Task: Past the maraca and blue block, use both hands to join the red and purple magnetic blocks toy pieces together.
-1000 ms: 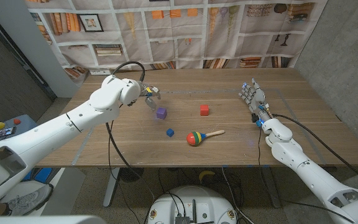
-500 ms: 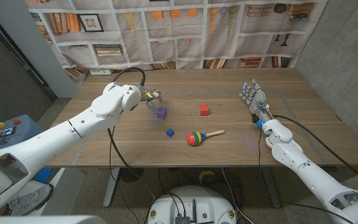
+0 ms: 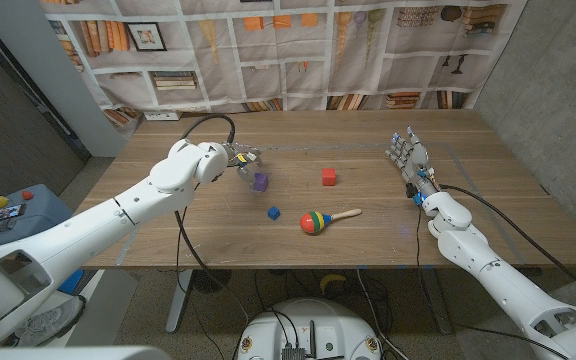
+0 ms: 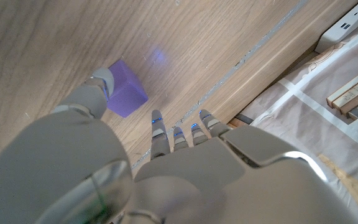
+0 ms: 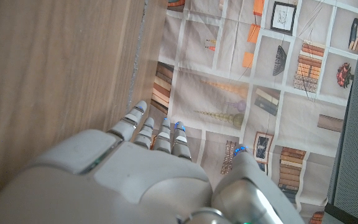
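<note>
The purple block sits on the wooden table, with the red block to its right. Nearer to me lie the small blue block and the striped maraca. My left hand hovers just behind and left of the purple block. In the left wrist view its thumb is right against the purple block, while the other fingers reach past it, spread; nothing is gripped. My right hand stands at the table's right side with straight fingers, holding nothing.
A printed bookshelf backdrop hangs behind the table's far edge. A white power strip lies beyond that edge. A black cable loops over my left forearm. Bare wood lies between the red block and my right hand.
My left hand has come down and slightly right, closing in on the purple block. The blocks, the maraca and my right hand have not moved.
</note>
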